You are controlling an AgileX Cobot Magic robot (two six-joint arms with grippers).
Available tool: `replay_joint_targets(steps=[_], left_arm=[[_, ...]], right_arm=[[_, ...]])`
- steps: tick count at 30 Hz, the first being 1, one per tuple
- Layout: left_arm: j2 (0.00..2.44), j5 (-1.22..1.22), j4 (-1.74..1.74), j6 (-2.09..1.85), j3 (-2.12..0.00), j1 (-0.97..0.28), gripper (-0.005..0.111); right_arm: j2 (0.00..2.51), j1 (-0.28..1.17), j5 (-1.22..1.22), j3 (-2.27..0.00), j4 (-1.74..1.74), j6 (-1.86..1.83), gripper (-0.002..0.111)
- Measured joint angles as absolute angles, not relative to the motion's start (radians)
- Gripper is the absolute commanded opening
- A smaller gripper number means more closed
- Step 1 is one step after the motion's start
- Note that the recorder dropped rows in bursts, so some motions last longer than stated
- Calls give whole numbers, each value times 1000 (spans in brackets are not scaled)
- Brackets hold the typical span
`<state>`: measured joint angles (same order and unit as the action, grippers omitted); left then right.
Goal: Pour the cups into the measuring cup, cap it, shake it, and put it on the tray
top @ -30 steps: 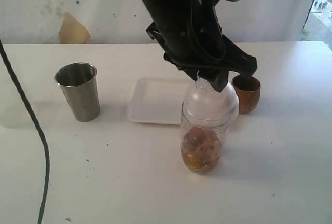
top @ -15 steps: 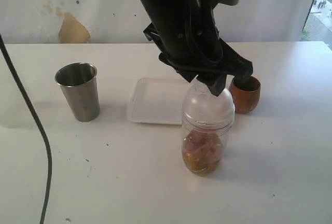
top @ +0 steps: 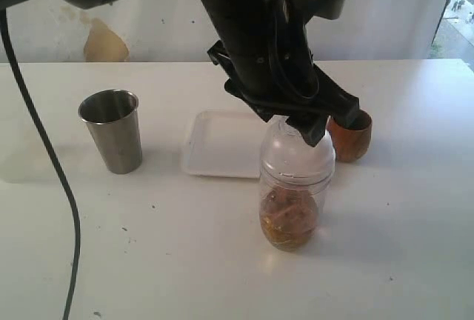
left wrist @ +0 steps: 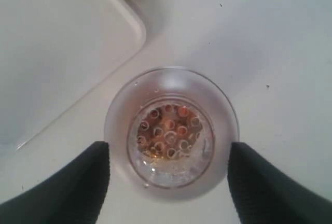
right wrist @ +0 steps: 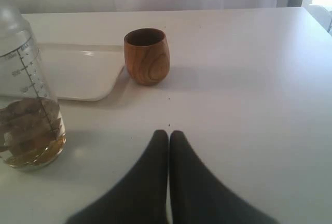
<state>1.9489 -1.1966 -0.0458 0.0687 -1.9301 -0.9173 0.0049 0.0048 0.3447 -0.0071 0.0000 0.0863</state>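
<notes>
Beside the tray's [top: 215, 146] corner, the capped measuring cup [top: 290, 201] is set on the table [top: 148, 261]. The left gripper [left wrist: 167, 154] is held apart around the cap [left wrist: 171, 86], and the right gripper [right wrist: 168, 137] is pressed together. The cap should be seated squarely before shaking.

**Claw closed, wooden cup dead ahead**

My claw [right wrist: 168, 137] here, both fingers pressed flat together with nothing between them, over the white table [right wrist: 249, 79]. Ahead, well apart from me, stands the wooden cup [right wrist: 147, 55], upright. Just beside the cup lies the tray [right wrist: 78, 73], its rounded corner at the cup's base; touching or not, I can't tell. Across that corner from the cup and nearer me is the measuring cup [right wrist: 26, 105]: graduation marks up its side, brownish contents low down, a milky cap [right wrist: 10, 19] on top.
</notes>
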Motion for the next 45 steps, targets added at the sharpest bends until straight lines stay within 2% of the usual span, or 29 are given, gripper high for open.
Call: replay_joint_targets(steps=[26,28,30,34,40,45], left_arm=[[1889,-1198,-72,26,-1930,-917,62],[1882,-1200,-74,26,-1930,-917,54],[1870,-1208,-74,26,-1930,-917,39],[1838,-1215,-74,27,-1930,-917,2],[1723,-1216,-74,30,-1879,-917,0],[1548,-1203,-74,41,-1702,-917,0]], right_arm=[[5,5,345,-7,0,86,0],[5,5,345,-7,0,86,0],[5,5,345,-7,0,86,0],[5,5,345,-7,0,86,0],[5,5,345,-7,0,86,0],[5,5,345,-7,0,86,0]])
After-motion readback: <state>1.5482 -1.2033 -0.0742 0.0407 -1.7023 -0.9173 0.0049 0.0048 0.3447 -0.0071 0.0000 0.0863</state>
